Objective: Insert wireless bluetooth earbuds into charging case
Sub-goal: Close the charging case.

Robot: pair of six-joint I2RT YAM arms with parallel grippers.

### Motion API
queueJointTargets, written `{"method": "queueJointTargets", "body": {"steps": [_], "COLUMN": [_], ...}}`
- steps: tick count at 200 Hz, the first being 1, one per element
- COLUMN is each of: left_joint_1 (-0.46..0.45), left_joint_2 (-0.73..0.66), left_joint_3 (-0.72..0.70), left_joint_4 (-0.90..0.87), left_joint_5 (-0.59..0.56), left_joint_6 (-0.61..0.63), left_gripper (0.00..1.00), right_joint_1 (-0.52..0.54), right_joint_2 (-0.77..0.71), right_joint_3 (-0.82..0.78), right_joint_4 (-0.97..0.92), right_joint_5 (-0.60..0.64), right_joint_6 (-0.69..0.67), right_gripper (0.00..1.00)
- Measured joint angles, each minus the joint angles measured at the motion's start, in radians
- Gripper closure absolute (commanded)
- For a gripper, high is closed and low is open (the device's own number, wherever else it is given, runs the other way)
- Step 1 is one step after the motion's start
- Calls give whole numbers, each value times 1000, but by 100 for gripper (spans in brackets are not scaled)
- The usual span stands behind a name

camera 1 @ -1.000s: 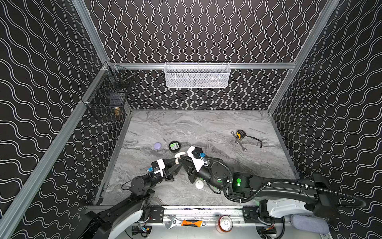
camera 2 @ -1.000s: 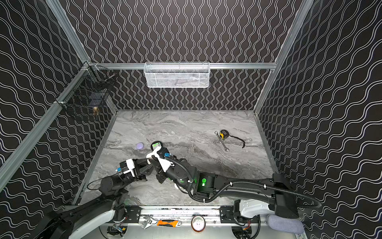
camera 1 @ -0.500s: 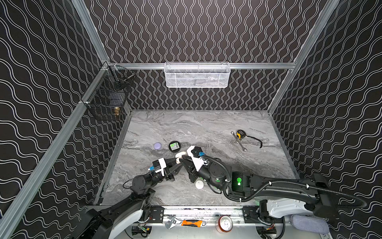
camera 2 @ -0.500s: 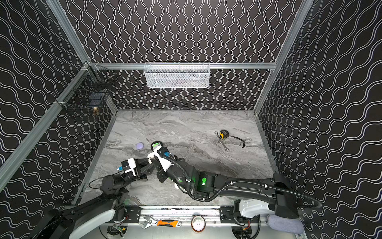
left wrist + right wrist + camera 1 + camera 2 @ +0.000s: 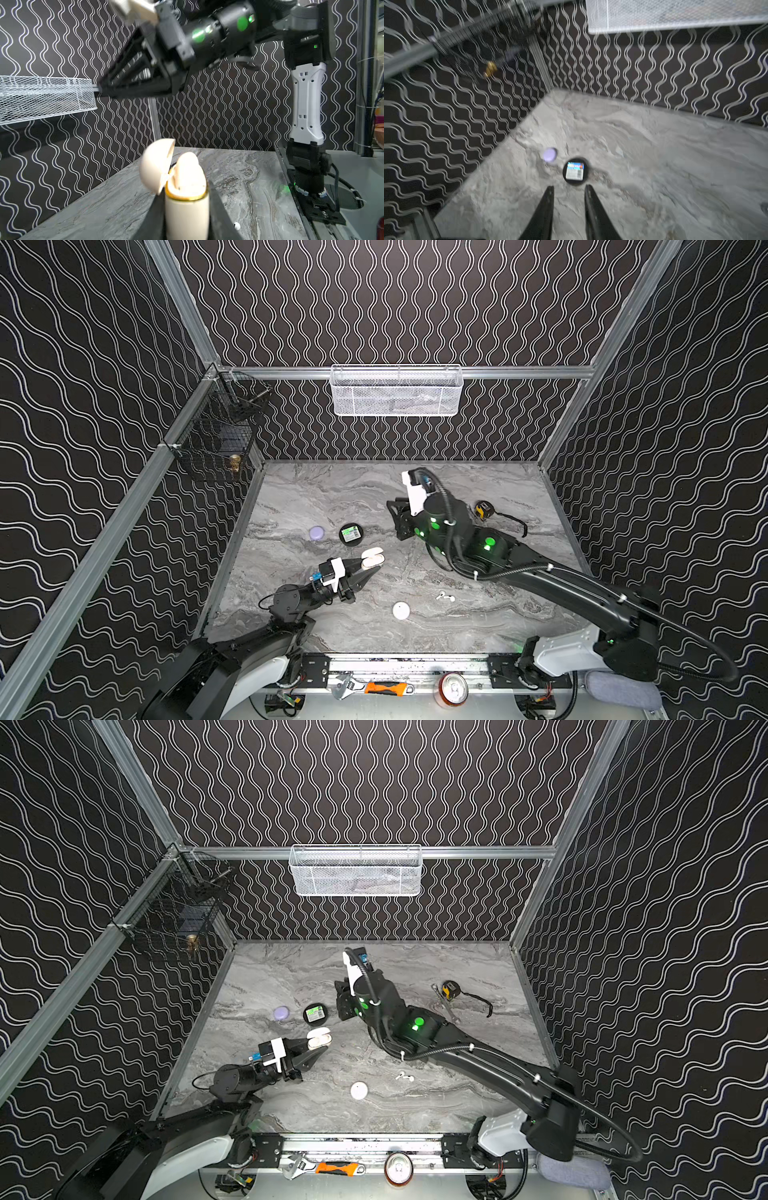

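The black right arm [image 5: 561,580] has green lights [image 5: 490,540], a white shell [image 5: 569,653] by its base and a looping cable [image 5: 721,670]. The left arm [image 5: 286,603] bears a white block [image 5: 335,571], seemingly with a blue plug [image 5: 316,576]. The right gripper [image 5: 569,186] has tapered black fingers [image 5: 542,214].

On the worktop [image 5: 478,626], a tin [image 5: 351,534] lies just right of the rear case [image 5: 317,533]; earbuds [image 5: 445,596] lie right of the front case [image 5: 401,610].
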Motion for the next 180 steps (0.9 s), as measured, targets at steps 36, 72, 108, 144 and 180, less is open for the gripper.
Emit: {"method": "queueJointTargets", "body": {"steps": [36, 72, 108, 144, 180], "left_joint_1": [0, 0, 0, -1, 0], "left_joint_2": [14, 36, 39, 33, 26], "left_joint_3": [23, 25, 25, 28, 37], "left_joint_4": [-4, -2, -17, -48, -101], "left_joint_5": [14, 20, 27, 29, 24], "left_joint_6": [0, -4, -4, -4, -4], "left_gripper": [100, 100, 100, 100, 100], "right_joint_1": [5, 52, 80, 98, 125], "right_joint_2": [6, -3, -3, -17, -43], "right_joint_3": [-21, -28, -46, -82, -107], "right_joint_4": [-32, -29, -15, -10, -17], "right_joint_5": [-123, -167, -165, -166, -133], "right_joint_6": [-2, -18, -35, -38, -26], "right_gripper": [60, 59, 59, 60, 60]}}
